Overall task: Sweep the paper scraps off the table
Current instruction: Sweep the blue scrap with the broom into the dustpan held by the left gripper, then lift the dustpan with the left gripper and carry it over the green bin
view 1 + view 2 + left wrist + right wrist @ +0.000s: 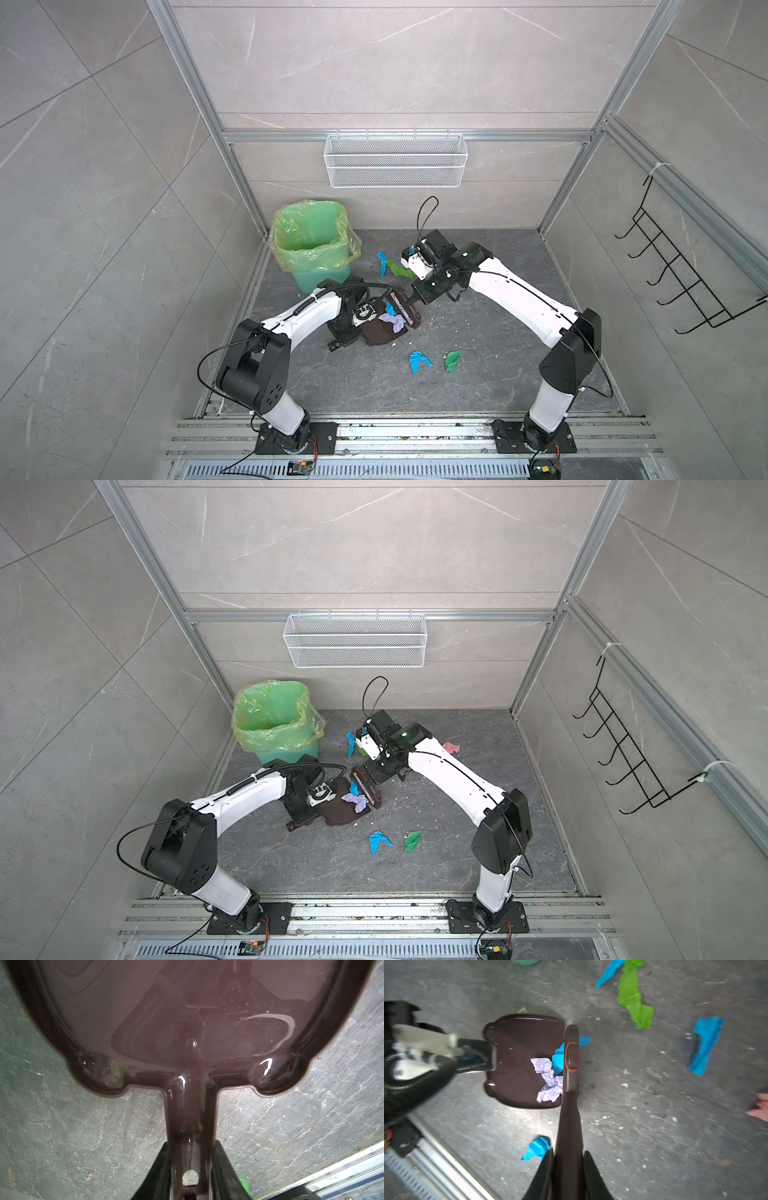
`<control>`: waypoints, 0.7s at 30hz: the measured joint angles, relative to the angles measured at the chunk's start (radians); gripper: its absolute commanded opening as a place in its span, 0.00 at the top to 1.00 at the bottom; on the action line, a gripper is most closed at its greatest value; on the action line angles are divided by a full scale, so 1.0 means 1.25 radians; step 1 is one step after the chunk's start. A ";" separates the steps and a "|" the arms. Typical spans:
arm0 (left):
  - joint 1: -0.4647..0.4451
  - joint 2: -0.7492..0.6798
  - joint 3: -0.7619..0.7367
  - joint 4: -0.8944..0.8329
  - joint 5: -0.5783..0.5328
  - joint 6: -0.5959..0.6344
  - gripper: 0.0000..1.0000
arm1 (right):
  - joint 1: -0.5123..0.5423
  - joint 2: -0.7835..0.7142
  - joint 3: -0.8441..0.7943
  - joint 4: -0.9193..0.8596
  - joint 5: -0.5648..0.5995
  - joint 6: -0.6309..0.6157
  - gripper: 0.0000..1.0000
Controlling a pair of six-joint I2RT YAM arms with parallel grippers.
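Observation:
My left gripper is shut on the handle of a dark brown dustpan that lies flat on the table. My right gripper is shut on the handle of a brown brush, whose head stands at the pan's open lip. A lavender paper scrap and a blue one lie on the pan against the brush. On the table are a blue scrap and a green scrap near the bin, another blue and green in front, and a pink one behind the right arm.
A green bin lined with a yellow-green bag stands at the back left corner. A white wire basket hangs on the back wall and a black hook rack on the right wall. Tiny white crumbs dot the table.

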 measured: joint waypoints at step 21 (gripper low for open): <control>0.000 -0.031 0.000 0.034 0.021 0.000 1.00 | 0.005 -0.098 -0.053 0.043 -0.082 0.052 1.00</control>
